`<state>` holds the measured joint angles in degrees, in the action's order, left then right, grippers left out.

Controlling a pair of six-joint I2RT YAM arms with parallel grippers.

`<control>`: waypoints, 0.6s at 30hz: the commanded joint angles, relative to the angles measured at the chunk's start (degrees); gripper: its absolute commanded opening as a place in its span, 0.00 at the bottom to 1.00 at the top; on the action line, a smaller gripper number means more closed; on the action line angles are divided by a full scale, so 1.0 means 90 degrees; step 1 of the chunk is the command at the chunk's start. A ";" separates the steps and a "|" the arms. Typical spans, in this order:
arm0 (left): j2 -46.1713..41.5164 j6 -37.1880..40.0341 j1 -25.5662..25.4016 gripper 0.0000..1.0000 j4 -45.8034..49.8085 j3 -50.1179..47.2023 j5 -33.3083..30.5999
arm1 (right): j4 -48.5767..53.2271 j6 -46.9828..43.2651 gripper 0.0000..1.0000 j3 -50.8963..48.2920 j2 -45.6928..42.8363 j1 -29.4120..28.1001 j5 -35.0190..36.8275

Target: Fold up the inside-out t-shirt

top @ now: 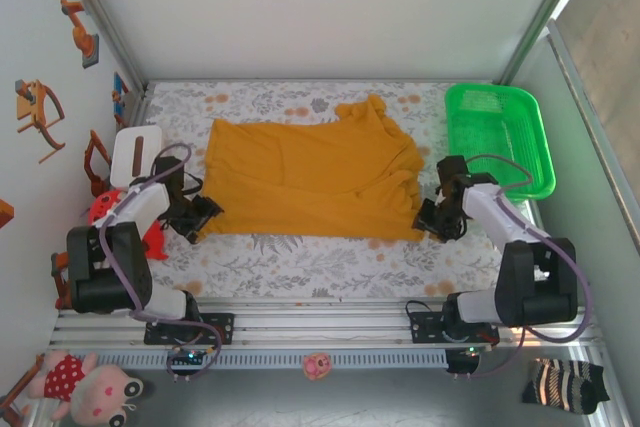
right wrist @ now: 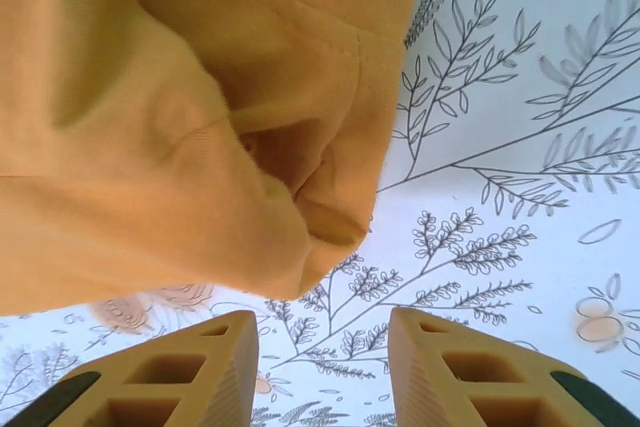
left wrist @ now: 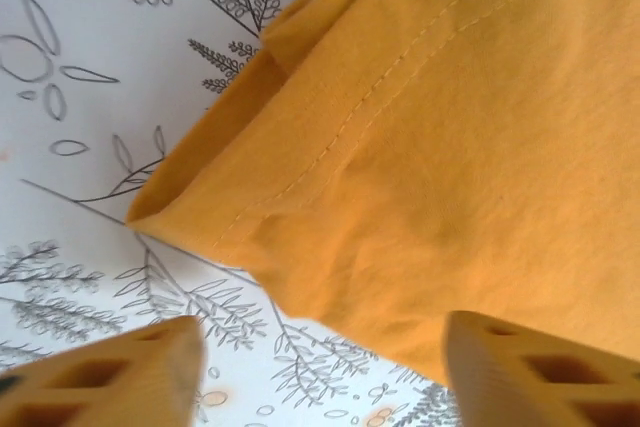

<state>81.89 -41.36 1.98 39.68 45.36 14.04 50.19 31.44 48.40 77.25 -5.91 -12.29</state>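
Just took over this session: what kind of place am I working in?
Likely a lab test cell dressed like a home: white enclosure walls with metal framing, a floral tablecloth, and a green basket beside the t-shirt.

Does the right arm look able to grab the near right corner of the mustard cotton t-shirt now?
Probably yes: the right gripper hangs open beside that corner of the mustard cotton t-shirt, only bare floral tablecloth between them.
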 commanded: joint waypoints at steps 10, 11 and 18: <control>0.0531 0.0518 -0.0114 0.81 0.0480 0.1968 -0.0197 | 0.0044 -0.0428 0.49 0.3057 0.1914 0.0042 0.0304; 0.0687 0.0521 -0.0165 0.81 0.0456 0.2067 -0.0200 | -0.0010 -0.0415 0.49 0.3194 0.2148 0.0042 0.0260; 0.1774 0.0529 -0.0671 0.82 0.0264 0.2527 -0.0190 | -0.0366 -0.0109 0.49 0.3672 0.3356 0.0033 0.0010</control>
<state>95.72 -37.85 -2.61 41.60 66.59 11.99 47.29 28.93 79.40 106.08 -5.80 -11.29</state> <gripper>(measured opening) 0.820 0.496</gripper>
